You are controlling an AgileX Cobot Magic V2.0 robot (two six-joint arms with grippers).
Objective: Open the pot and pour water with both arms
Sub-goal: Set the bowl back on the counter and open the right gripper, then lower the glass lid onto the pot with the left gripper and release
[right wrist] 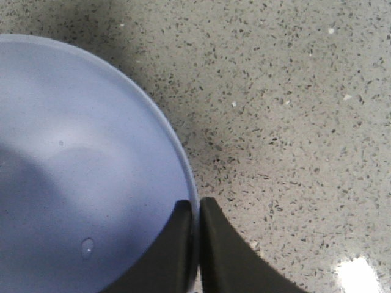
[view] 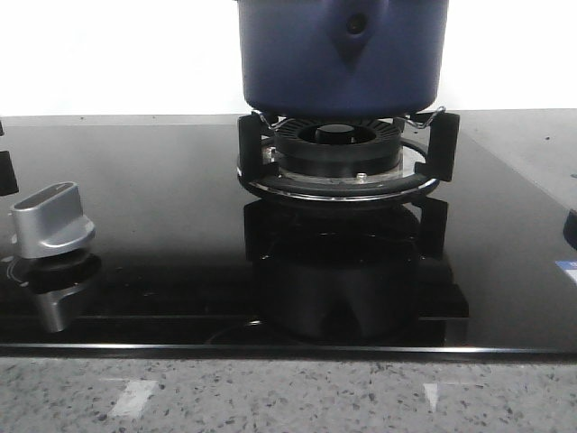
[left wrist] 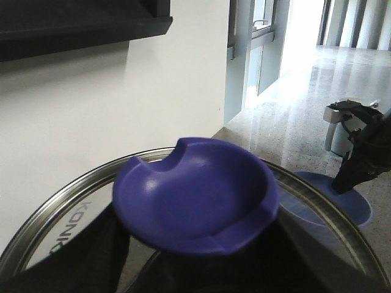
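The dark-blue pot (view: 343, 54) stands on the burner's supports, its teardrop bulge with the dark hole facing me; its top is cut off in the front view. In the left wrist view my left gripper (left wrist: 195, 259) is shut around the blue lid knob (left wrist: 195, 198) of the steel-rimmed glass lid (left wrist: 67, 195). My right gripper (right wrist: 198, 210) is shut on the rim of a light-blue bowl (right wrist: 73, 159) over the speckled counter. It also shows in the left wrist view (left wrist: 342, 183), on the bowl (left wrist: 354, 210). Neither gripper shows in the front view.
The black burner ring (view: 338, 144) sits under the pot on the glossy black cooktop (view: 162, 180). A silver control knob (view: 52, 221) stands at the left. A corner of a blue-and-white label (view: 571, 230) shows at the right edge. Speckled counter (view: 288, 397) runs along the front.
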